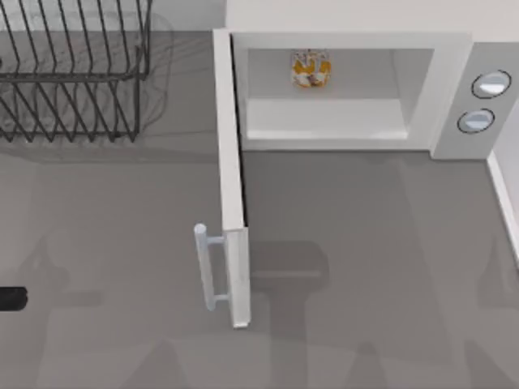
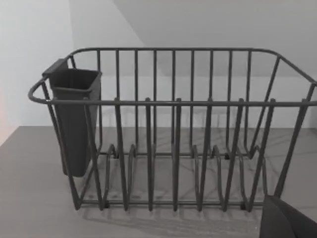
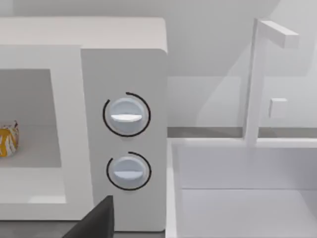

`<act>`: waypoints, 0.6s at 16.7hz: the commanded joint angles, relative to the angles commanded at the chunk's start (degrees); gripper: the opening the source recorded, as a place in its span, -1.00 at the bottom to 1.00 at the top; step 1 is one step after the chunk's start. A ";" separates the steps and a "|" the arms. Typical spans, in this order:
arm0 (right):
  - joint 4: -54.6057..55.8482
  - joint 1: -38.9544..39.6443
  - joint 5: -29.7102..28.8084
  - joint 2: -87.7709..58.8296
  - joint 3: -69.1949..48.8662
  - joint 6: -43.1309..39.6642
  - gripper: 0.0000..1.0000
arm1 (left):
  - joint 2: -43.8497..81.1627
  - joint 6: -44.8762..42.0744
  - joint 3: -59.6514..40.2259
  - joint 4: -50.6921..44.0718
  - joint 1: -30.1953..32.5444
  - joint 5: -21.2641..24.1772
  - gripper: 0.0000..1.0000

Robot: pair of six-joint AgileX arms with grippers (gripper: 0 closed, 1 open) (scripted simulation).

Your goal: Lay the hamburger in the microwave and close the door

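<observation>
Hamburger (image 1: 310,68): already laid inside the microwave (image 1: 454,49) cavity, at the back.
Door (image 1: 230,186): swung wide open; closing is judged next, by pushing near its handle (image 1: 204,267).
Jaws: can't be told for either arm.

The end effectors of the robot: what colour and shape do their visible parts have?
Little of them shows. The left end effector appears in the top view as a short black rounded stub at the table's left edge. In the right wrist view, the right end effector is a dark, matte, angular wedge. No cables or markings are visible.
</observation>
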State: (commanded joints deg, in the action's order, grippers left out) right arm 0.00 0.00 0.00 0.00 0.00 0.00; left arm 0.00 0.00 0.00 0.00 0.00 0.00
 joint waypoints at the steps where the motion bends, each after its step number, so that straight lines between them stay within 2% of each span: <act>1: 0.00 0.00 0.00 0.00 0.00 0.00 1.00 | 0.00 0.00 0.00 0.00 0.00 0.00 -1.00; 6: 0.00 0.00 0.00 0.00 0.00 0.00 1.00 | -0.05 0.00 -0.21 -0.29 0.89 -0.88 -1.00; 10: 0.00 0.00 0.00 0.00 0.00 0.00 1.00 | -0.45 0.04 -1.89 -2.65 9.27 -9.06 -1.00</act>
State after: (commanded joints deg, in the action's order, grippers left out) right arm 0.00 0.00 0.00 0.00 0.00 0.00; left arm -0.45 0.04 -1.89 -2.65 9.27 -9.06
